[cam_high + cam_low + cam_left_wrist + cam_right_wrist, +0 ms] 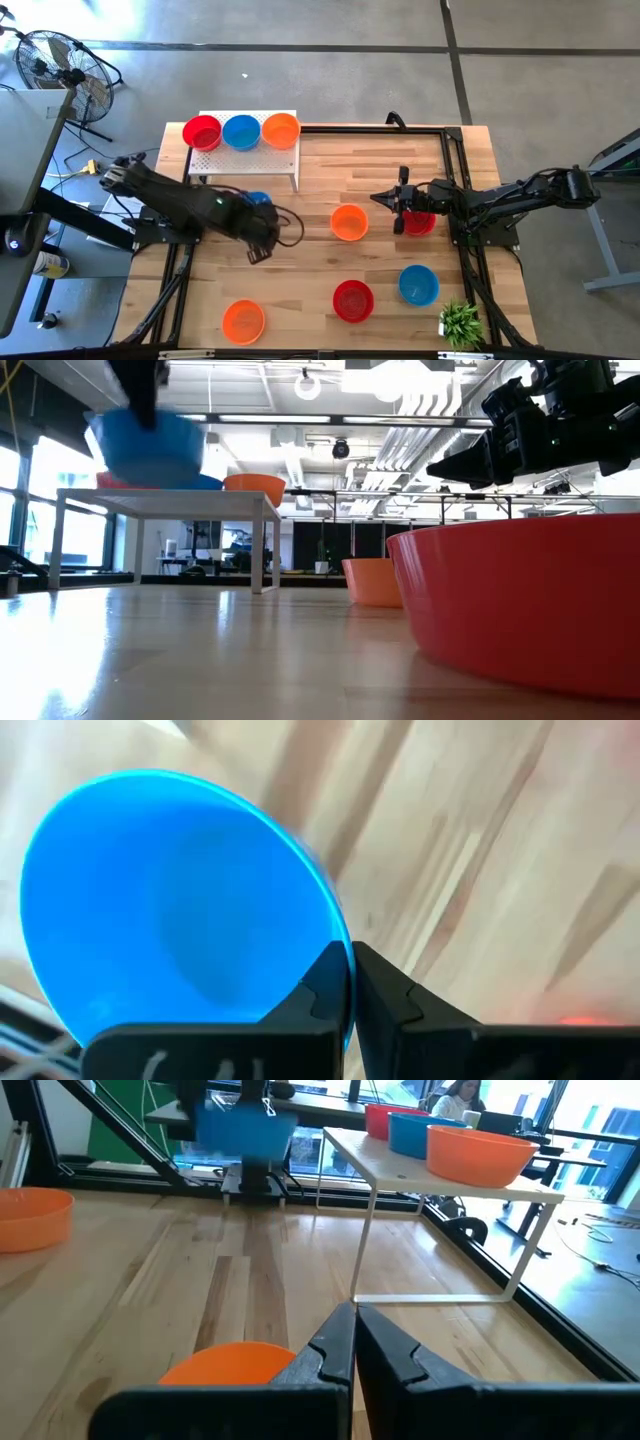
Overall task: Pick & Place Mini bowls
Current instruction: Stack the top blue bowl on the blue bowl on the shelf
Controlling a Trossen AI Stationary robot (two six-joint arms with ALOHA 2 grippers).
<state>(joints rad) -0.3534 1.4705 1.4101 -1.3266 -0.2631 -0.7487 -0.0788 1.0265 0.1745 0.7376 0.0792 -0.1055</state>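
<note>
My left gripper [350, 960] is shut on a blue mini bowl [180, 910], which shows lifted in the low view [145, 445] and in front of the white stand in the high view [258, 198]. The stand [248, 160] carries a red [202, 132], a blue [241, 131] and an orange bowl [281, 129]. My right gripper [354, 1320] is shut on nothing and hovers over the table [383, 197], between an orange bowl [349, 222] and a red bowl [418, 222]. My left gripper pinches the blue bowl by its rim [338, 935], one finger inside the bowl and one outside. In the low view it comes from above, and the bowl hangs below it, clear of the table, about level with the stand's top.
More bowls sit on the near half of the table: orange [243, 320], red [352, 300], blue [418, 285]. A small green plant [460, 322] stands at the near right corner. Black frame rails [455, 160] run along the table's sides. Bare wood lies between the bowls.
</note>
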